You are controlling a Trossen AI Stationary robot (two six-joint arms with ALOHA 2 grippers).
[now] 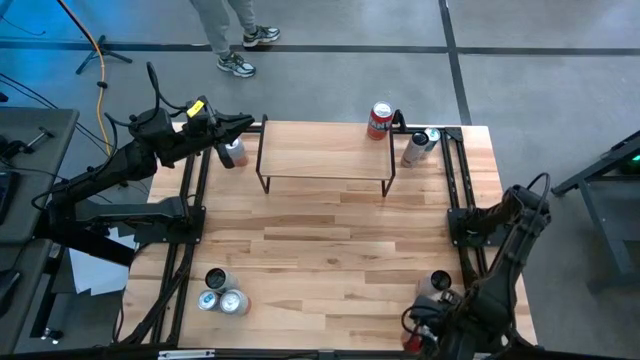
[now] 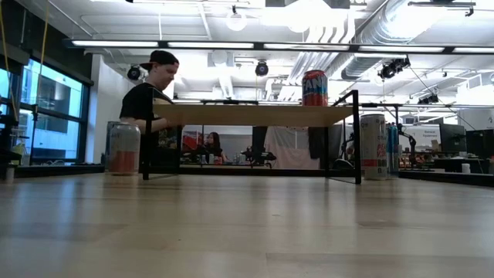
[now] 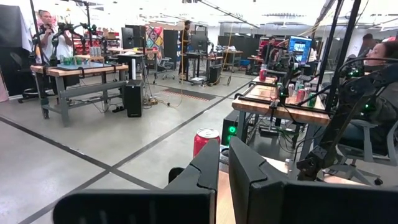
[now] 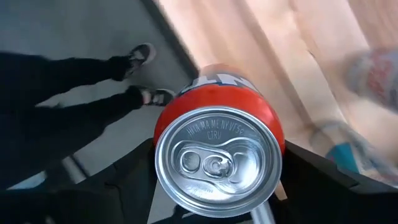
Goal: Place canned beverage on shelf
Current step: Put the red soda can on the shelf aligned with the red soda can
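Right end effector [image 4: 217, 205] sits at the table's [image 1: 330, 250] 5 o'clock corner, fingers clamped on a red can [image 4: 217, 152] held upright for a clean set-down. The shelf [image 1: 325, 160] stands toward 12 o'clock, so a long carry is likely ahead. One red can [image 1: 380, 120] stands at the shelf's back right corner. Left end effector [image 1: 240, 125] rests pinched shut at 10 o'clock beside a can [image 1: 233, 152], just off the shelf's left end
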